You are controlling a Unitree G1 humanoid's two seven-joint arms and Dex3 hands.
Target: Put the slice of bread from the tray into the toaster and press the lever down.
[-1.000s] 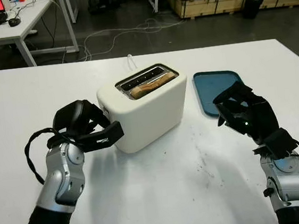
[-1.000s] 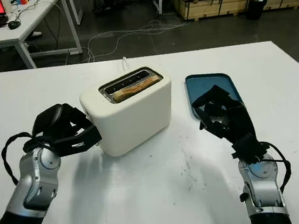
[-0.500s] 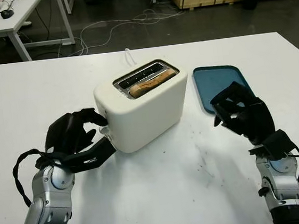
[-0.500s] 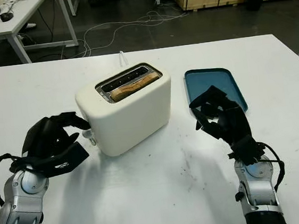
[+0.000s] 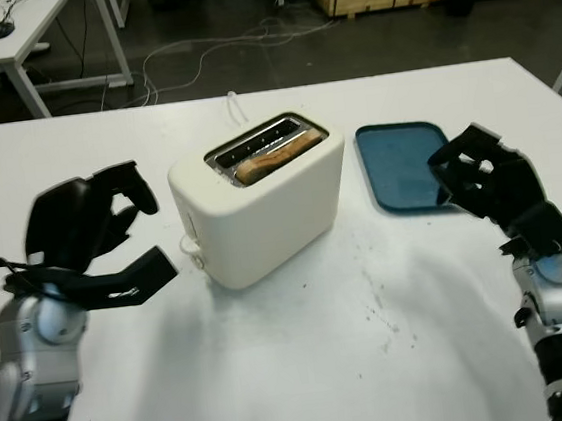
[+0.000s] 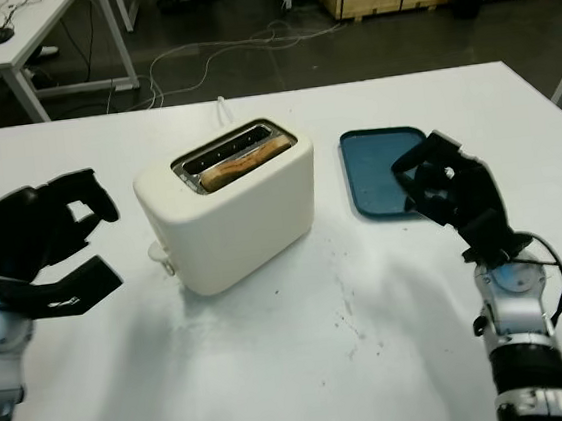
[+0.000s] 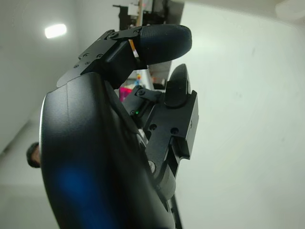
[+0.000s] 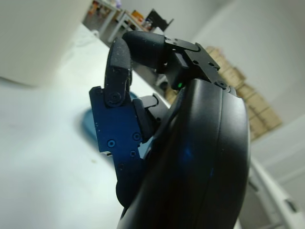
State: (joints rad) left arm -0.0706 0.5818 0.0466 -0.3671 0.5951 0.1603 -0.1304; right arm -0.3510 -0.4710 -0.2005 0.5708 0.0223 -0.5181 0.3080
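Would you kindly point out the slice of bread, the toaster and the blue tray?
slice of bread (image 5: 273, 157), left eye view, on its top crust in the slot.
toaster (image 5: 272, 216), left eye view, on its front wall.
blue tray (image 5: 402, 166), left eye view, on its bare floor.

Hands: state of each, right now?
Left hand: open, holding nothing, left of the toaster.
Right hand: shut, fingers curled, holding nothing, beside the tray.

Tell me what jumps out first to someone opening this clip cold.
The cream toaster at the middle of the white table, with a slice of bread sunk in its near slot. To its right lies a blue tray, bare. The left hand hovers left of the toaster, the right hand by the tray.
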